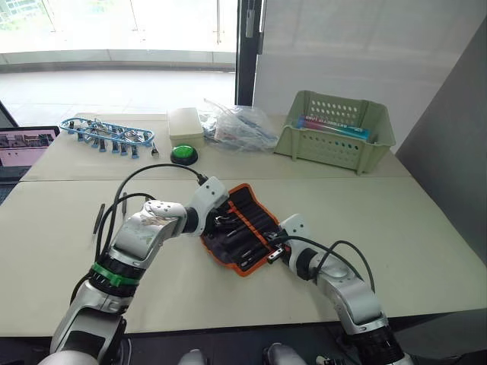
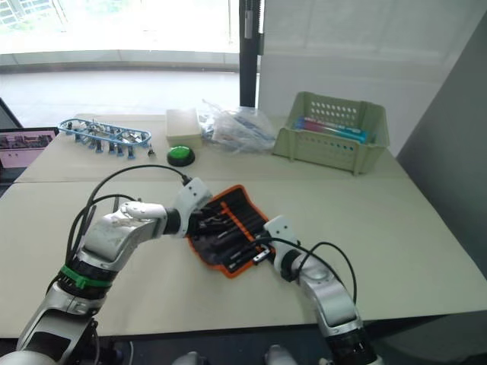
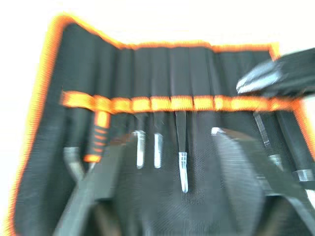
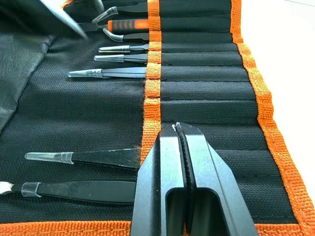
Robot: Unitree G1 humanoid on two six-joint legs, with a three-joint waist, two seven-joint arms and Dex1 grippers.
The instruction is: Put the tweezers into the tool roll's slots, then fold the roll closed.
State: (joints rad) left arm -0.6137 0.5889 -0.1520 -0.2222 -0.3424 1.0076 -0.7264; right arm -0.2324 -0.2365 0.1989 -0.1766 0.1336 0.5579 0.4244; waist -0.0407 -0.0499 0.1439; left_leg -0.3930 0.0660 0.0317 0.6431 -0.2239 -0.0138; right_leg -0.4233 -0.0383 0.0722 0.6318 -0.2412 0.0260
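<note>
Here, tool roll [image 1: 242,226] spread open, tweezers [image 4: 109,73] slotted crosswise, right pincer [image 4: 178,132] together, left pincer [image 3: 167,162] apart

The pale table [image 1: 426,228] carries the open tool roll [image 1: 242,228], green basket [image 1: 335,131], green button [image 1: 183,155], blue-framed tool row [image 1: 106,135], plastic bag [image 1: 236,125] and a laptop [image 1: 27,147].

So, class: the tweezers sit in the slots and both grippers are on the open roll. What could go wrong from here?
1. The tweezers have their capped tips sticking out of the slots; folding the tool roll could snag them or push one loose.
2. The right gripper, shut, rests on the orange band; a fold by the left gripper might catch it.
3. Pulling one flap may drag the whole roll across the table instead of folding it.
</note>
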